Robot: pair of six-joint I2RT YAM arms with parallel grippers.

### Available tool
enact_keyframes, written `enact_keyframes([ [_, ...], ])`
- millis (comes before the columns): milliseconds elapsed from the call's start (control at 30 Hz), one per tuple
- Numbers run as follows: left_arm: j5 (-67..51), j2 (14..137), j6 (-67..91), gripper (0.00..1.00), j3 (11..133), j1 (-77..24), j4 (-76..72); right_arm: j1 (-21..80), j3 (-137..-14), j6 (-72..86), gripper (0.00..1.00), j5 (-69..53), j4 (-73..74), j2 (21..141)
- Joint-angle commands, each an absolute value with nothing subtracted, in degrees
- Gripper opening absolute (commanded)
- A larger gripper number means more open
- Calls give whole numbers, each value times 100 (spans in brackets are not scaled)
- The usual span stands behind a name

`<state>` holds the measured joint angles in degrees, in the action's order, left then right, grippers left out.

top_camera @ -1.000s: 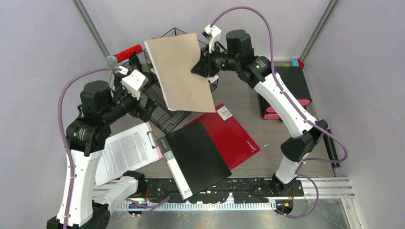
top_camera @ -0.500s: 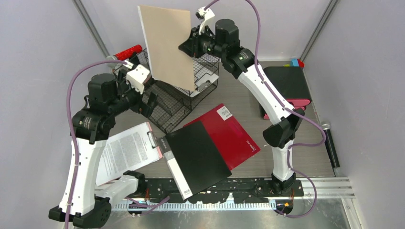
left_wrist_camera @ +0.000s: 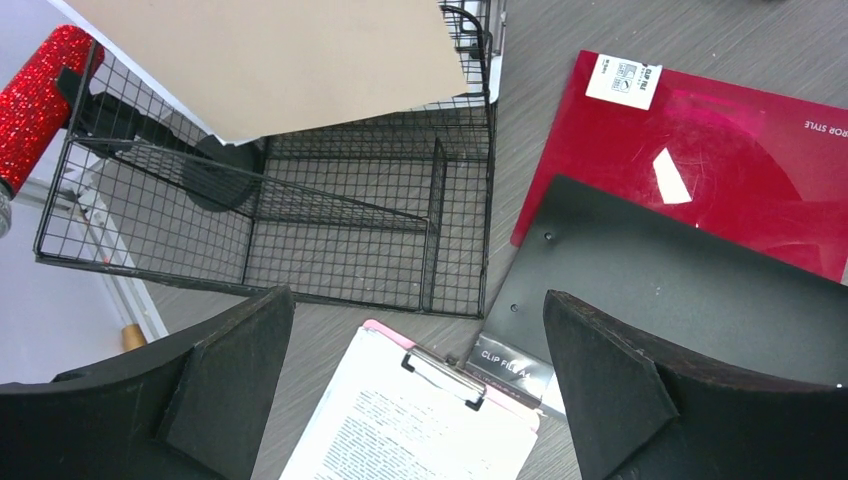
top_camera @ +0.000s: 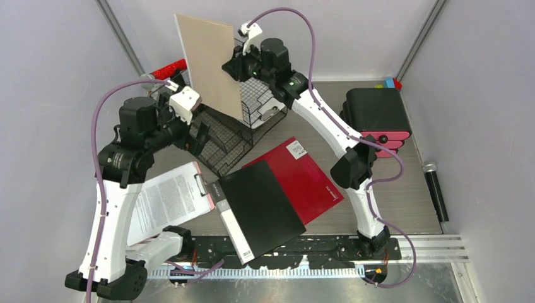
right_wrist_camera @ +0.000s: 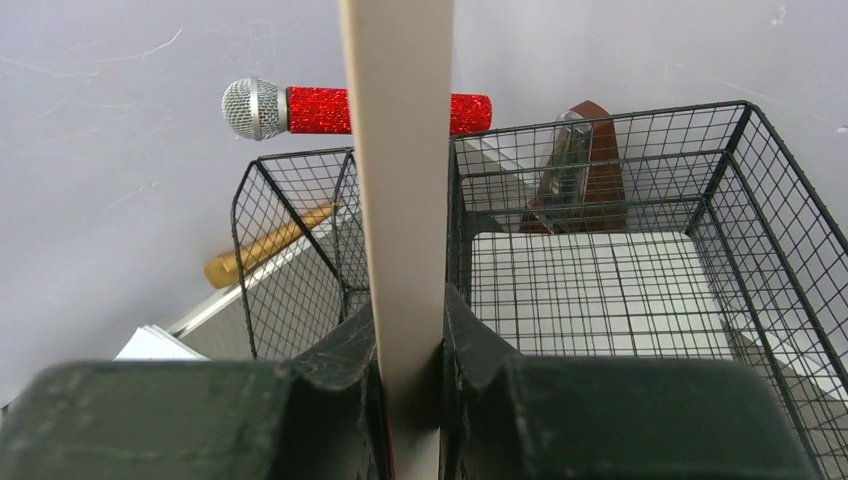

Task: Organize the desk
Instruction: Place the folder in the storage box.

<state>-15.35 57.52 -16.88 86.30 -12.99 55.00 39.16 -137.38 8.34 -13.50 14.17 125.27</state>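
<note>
My right pincer (right_wrist_camera: 410,335) clamps one edge of the tan board (right_wrist_camera: 400,150), seemingly stiff and light, prone to swinging.

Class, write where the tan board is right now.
In the top view the tan board stands on edge at the far left-centre, clamped in the right jaws, over the black wire rack.

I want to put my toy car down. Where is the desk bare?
The biggest bare patch of desk lies at the near right, between the red folder, the drawer unit and the black microphone. The left and middle are crowded: wire rack, clipboard and black clip file overlapping the red folder.
</note>
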Motion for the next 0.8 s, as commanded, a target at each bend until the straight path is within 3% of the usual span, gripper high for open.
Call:
enact_keyframes([
  [0, -1757, 5775, -1749, 100, 8599, -1266, 5228, 3924, -13995, 732, 0, -956, 135, 12516],
  [233, -1920, 5818, -1889, 100, 8380, -1266, 5037, 4040, -12624, 227, 0, -602, -1599, 12506],
  [767, -2186, 5681, -2026, 100, 7971, -1268, 4902, 4427, -12077, -155, 0, 224, -1927, 12839],
])
